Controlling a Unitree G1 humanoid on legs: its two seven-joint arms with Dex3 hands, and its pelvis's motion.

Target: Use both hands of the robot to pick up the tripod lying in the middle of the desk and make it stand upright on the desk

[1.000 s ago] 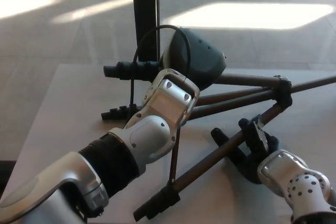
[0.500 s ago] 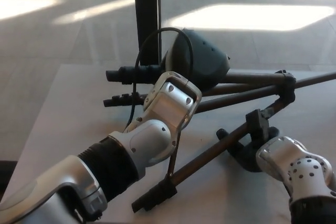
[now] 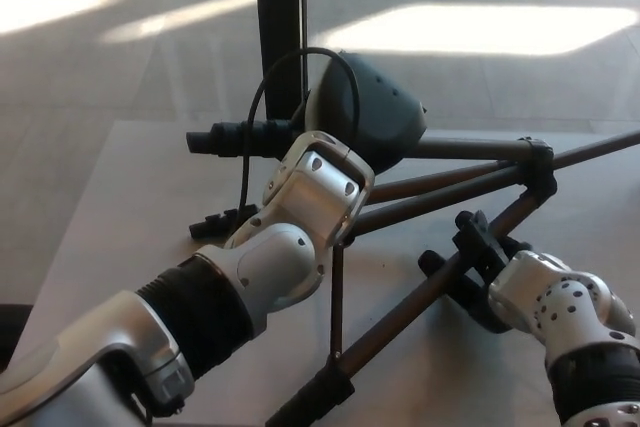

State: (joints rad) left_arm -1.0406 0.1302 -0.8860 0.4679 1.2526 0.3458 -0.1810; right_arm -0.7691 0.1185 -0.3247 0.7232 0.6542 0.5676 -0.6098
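Observation:
The dark tripod (image 3: 455, 185) lies across the grey desk (image 3: 140, 217), its hub (image 3: 540, 165) at the right and its rubber feet (image 3: 222, 135) pointing left. My left hand (image 3: 368, 119), white and silver, is shut over the upper legs near the middle; its back hides the fingers. My right hand (image 3: 478, 265) is shut on the lowest leg (image 3: 400, 317), fingers wrapped round it below the hub. That leg slants down to the picture's bottom edge. The hub end looks slightly raised off the desk.
A black upright post (image 3: 280, 27) stands behind the desk's far edge, close to my left hand. A black cable (image 3: 262, 97) loops from the wrist past the feet. The desk's left edge (image 3: 75, 237) runs diagonally, with sunlit floor beyond.
The lowest leg has swung steeper, its foot sliding down to the bottom edge. My left hand and the upper feet shifted slightly left. My right hand moved a little up along the leg.

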